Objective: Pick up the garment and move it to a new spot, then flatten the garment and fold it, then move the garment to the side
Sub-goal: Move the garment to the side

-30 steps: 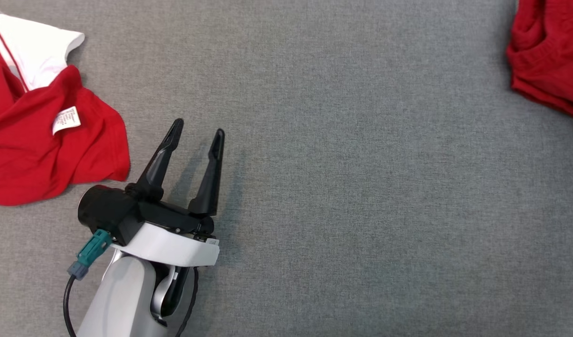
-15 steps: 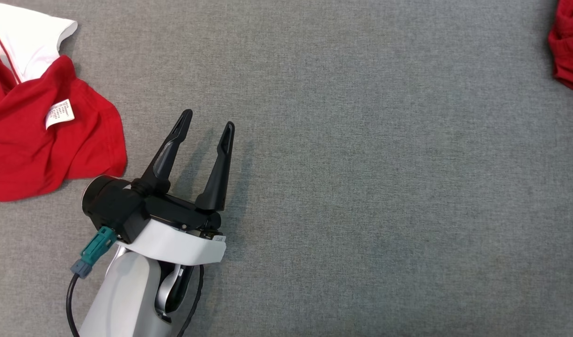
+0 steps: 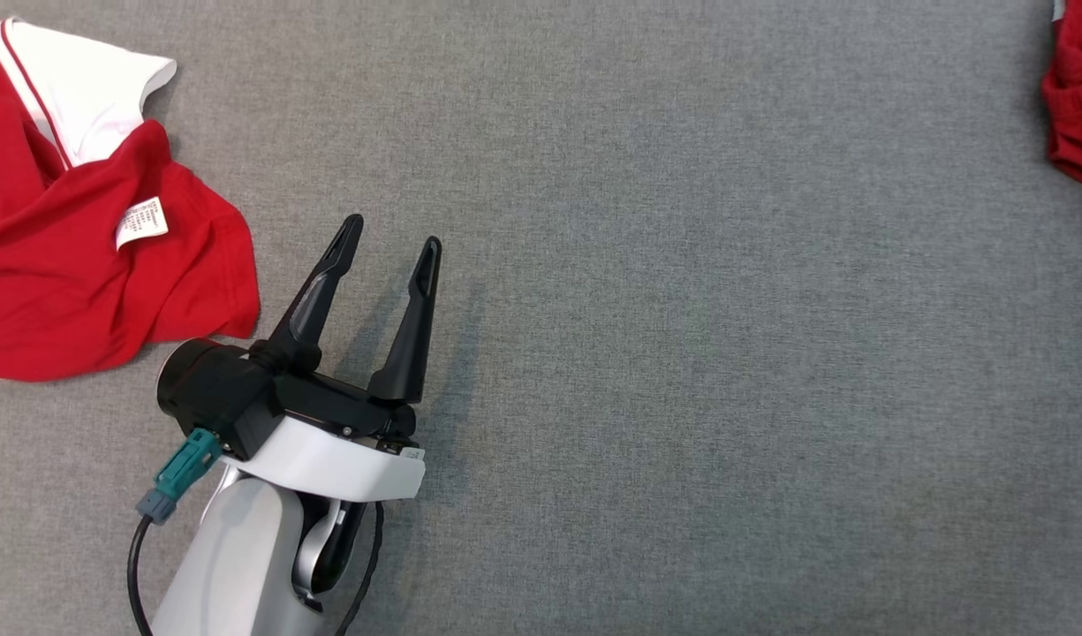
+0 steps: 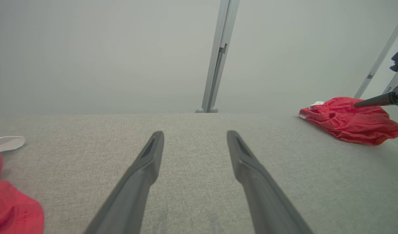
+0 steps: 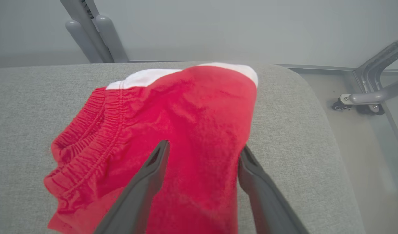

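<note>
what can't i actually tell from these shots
Red and white shirt: head view's left edge cuts it off; its label print is too small to read.
Red shorts: head view's right edge cuts them off; right wrist view's bottom edge crops their near part.
Right end effector: right wrist view leaves unclear whether its fingers touch the shorts.
</note>
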